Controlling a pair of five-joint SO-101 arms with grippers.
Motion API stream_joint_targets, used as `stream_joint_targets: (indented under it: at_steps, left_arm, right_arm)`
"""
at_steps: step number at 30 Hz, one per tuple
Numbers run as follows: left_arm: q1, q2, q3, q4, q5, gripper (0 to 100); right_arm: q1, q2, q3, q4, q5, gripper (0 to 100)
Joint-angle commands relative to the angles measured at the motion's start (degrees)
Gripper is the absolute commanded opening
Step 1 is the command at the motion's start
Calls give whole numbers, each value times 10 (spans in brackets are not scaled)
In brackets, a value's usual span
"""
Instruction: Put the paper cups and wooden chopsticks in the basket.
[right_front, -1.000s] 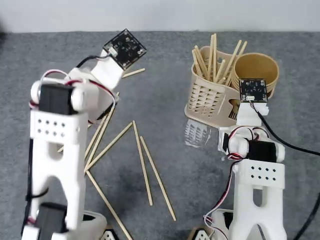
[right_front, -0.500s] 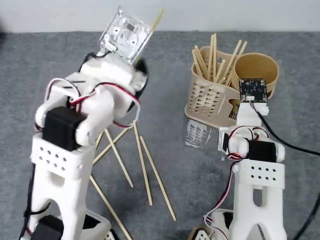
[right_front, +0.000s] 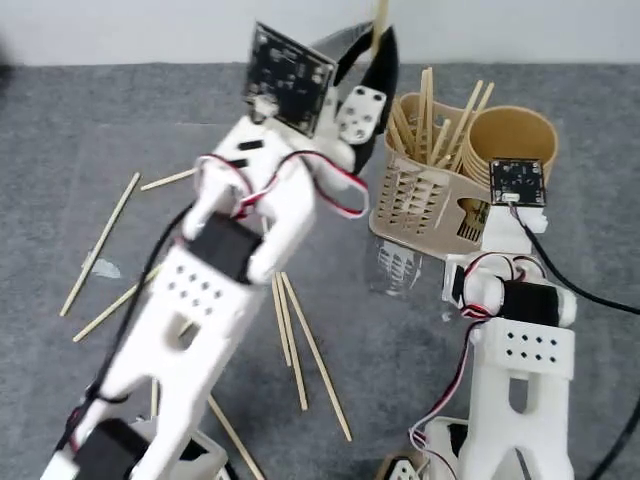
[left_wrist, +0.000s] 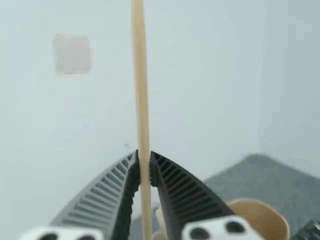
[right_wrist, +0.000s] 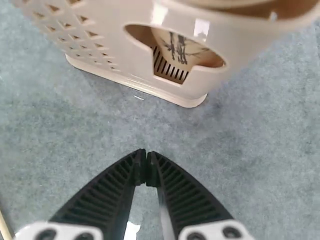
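Chopstick (left_wrist: 141, 100) stood upright, pinched in my left gripper (left_wrist: 143, 161) | basket (right_front: 425, 210) lay just frame-right of it | right gripper (right_wrist: 146, 159) closed, empty.

Grey tabletop (right_front: 80, 130), white wall (right_front: 120, 30) behind, pale square patch (left_wrist: 73, 54) on wall

- arms: 2, the left arm (right_front: 215, 290) and the right arm (right_front: 520, 340), with one pair of jaws each
- basket (right_front: 420, 205): 1, just beyond the right jaws
- paper cups (right_front: 515, 135): 1 nested stack in the basket; several rims show, but the number of cups is not readable
- held chopstick (left_wrist: 141, 100): 1, clamped between the left jaws
- basket chopsticks (right_front: 428, 105): about 8; overlap prevents an exact count
- loose chopsticks (right_front: 100, 245): at least 7 on the counter (right_front: 80, 120), well apart from the left jaws; the left arm covers part of them
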Motion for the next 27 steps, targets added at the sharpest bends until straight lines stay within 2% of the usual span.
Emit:
stream_joint_targets:
  at_steps: [1, 9, 14, 16, 20, 22, 27]
  left_arm:
    - [4, 41, -4, -98, 25, 12]
    - [25, 138, -5, -170, 27, 12]
    - [31, 173, -1, -171, 28, 15]
    - [32, 178, -3, -150, 28, 25]
    - [29, 154, -7, -73, 45, 119]
    - [26, 128, -8, -33, 69, 136]
    - [4, 46, -8, 49, 69, 142]
  right_arm:
    - [6, -15, -4, -21, -3, 9]
    - [6, -15, -4, -21, -2, 9]
    - [6, -17, -4, -21, -2, 9]
    - [6, -15, -4, -21, -2, 9]
    - [6, -15, -4, -21, -2, 9]
    - [6, -15, -4, -21, -2, 9]
    - [5, -15, -4, -21, -2, 9]
